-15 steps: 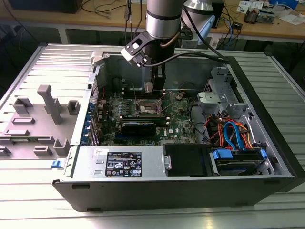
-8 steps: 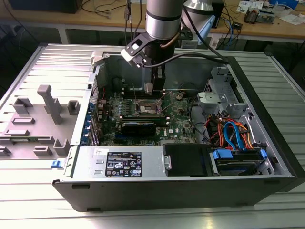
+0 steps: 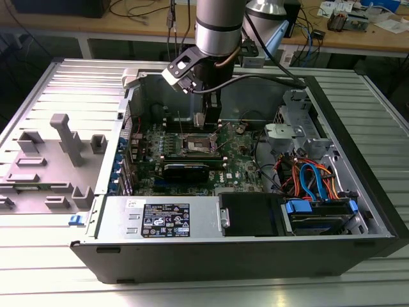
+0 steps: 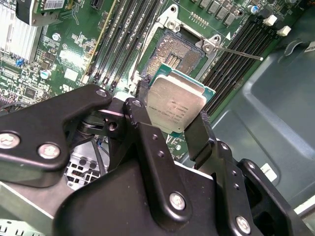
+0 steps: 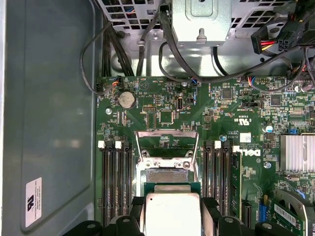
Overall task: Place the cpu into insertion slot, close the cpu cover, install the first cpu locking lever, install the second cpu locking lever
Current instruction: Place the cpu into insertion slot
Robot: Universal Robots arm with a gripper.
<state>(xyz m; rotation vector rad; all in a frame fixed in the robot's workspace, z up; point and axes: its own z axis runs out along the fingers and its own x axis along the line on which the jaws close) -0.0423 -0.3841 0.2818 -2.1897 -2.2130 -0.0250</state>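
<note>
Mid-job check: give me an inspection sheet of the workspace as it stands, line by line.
Surface: grey slatted metal table carrying an open black computer case.
Job's things: dull grey square cpu held clear of the silver-rimmed square insertion slot, not seated; silver frame cpu cover raised open; a thin metal locking lever unlatched.
Clutter: grey plastic fixture blocks on the table, at the exterior view's left.
Gripper: black gripper shut on the cpu's edges.
Cables: orange, blue and red cables inside the case; black cables beyond the board.
Surroundings: wooden bench with wires behind.
</note>
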